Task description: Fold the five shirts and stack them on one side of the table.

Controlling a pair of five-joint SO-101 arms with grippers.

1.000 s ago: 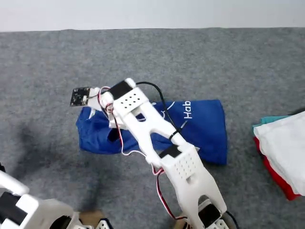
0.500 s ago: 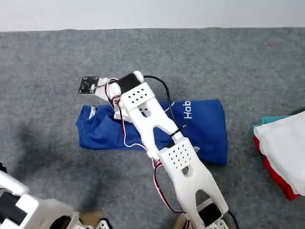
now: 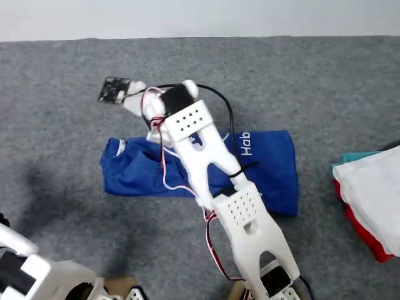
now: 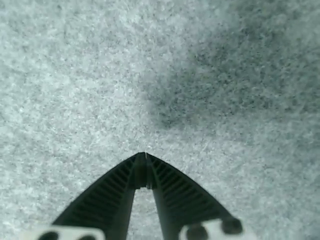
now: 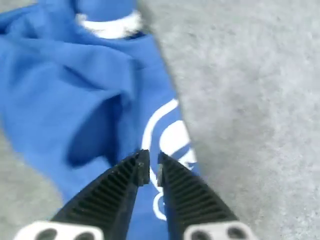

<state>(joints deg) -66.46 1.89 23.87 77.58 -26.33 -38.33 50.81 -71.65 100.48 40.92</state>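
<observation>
Blue shirt: The blue shirt [image 3: 269,169] lies on the grey tabletop [image 3: 312,81], right under the right end effector [image 5: 151,157]. It looks folded into a long strip. The end nearest the end effector is a bit bunched up. I think it lies in the middle so that both arms can get at it.
Pile: A pile of folded shirts [image 3: 369,197] sits well apart from the right end effector, past the other end of the blue shirt, at the edge of the tabletop. White is on top, and red and teal edges peek out below. I think this is the side picked for the stack, so the blue shirt should go there once it is folded small.
Right end effector: It hangs over the edge of the blue shirt, where the cloth meets the bare tabletop. Its two fingers are open only a crack. Blue cloth shows through the crack, but it looks like nothing is pinched there, so it holds nothing. I cannot tell if the tips touch the cloth.
Left end effector: The left end effector [image 4: 145,156] is over bare tabletop, with no shirt near it. Its fingertips meet at the front, so it is closed, with nothing in it.
What is left: My guess is the blue shirt needs one more fold before it joins the pile.
</observation>
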